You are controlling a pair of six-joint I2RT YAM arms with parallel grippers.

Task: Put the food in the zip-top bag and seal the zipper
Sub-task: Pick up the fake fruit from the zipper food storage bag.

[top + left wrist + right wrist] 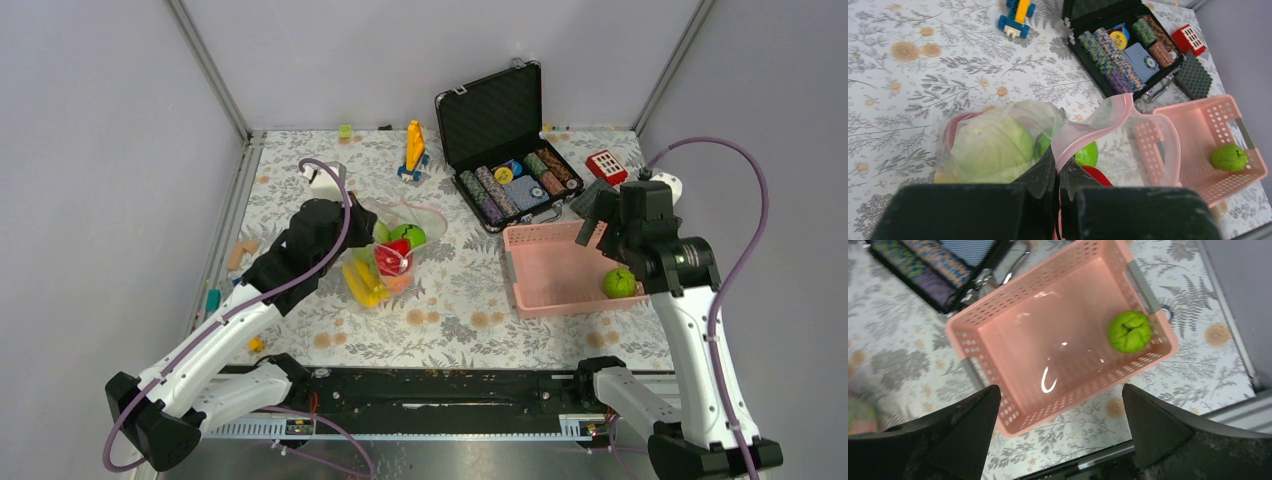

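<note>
Clamped in L jaws: zipper [1098,117] edge of zip-top bag [400,240], left-centre of desk [470,300], mouth gaping. R jaws spread wide, empty, over pink basket [1013,305] by right edge. Soft, slippery film; best held at stiffer strip. Toy food light, hard, prob. rolls; grab green fruit [1129,331] across middle. Count: 1 bag, 1 basket, 1 fruit in basket, min. 4 pcs in bag.

The basket [550,275] sits on the tabletop [450,300], toward its right side, with a lone food piece [619,283] in its near right corner. Left of the basket lies the zip-top bag [385,215], with the other food [362,283] inside it. Just behind the basket stands an open case of poker chips [500,130], and behind it and farther left, a block toy [414,150]. The right end effector [1060,389] hangs over the basket.
</note>
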